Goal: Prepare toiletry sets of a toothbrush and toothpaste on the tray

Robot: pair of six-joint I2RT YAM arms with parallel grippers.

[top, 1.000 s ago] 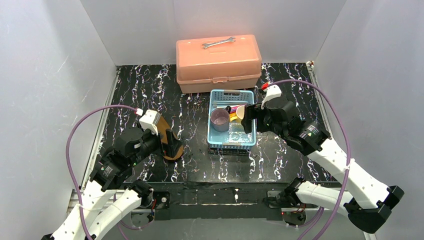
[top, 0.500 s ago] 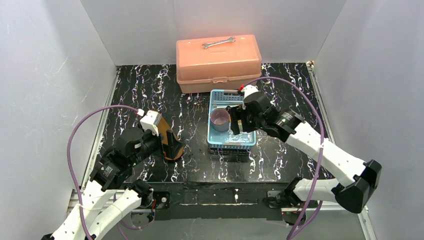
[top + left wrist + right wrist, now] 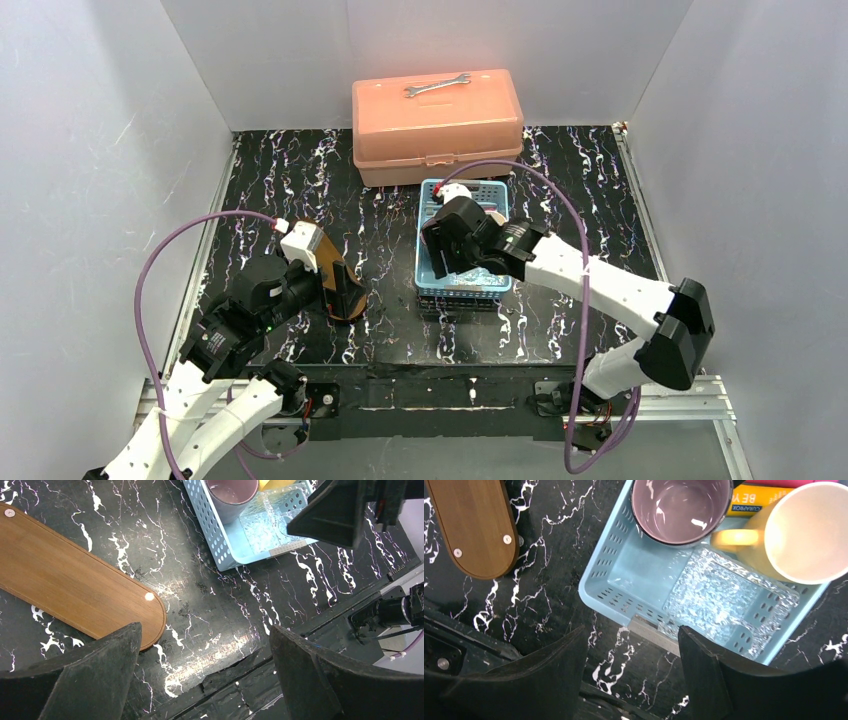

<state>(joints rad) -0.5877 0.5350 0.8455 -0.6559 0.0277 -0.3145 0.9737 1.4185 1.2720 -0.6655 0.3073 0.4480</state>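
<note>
The yellow toothpaste tube [image 3: 755, 502] lies in the far part of the light-blue basket [image 3: 600, 575]. It is wedged behind a purple cup [image 3: 680, 505] and a yellow cup [image 3: 809, 530], so only a short lettered stretch shows. Just past it, a magenta strip [image 3: 776, 482] is cut off by the top edge of the right wrist view; too little shows to say what it is. Whether a toothbrush lies under the cups cannot be told. A crinkled clear plastic pack [image 3: 724, 597] covers the near right of the basket floor.

The tray [image 3: 75, 590] lies flat on the black marbled table [image 3: 590, 190], left of the basket and apart from it, with a strip of bare table between the 2. Its rounded near end stops short of the table's near edge. Its far end is cut off in the left wrist view, and in the top view the left arm covers most of it.

The right gripper [image 3: 631, 672] hangs over the basket's near wall, jaws parted with nothing between them. The left gripper [image 3: 205, 680] hangs above the table's near edge beside the tray's near end, jaws spread wide and empty.

An orange box [image 3: 437, 125] stands just behind the basket at the table's far edge, with a steel wrench [image 3: 437, 86] on its lid. White walls [image 3: 110, 150] close in 3 sides of the table.
</note>
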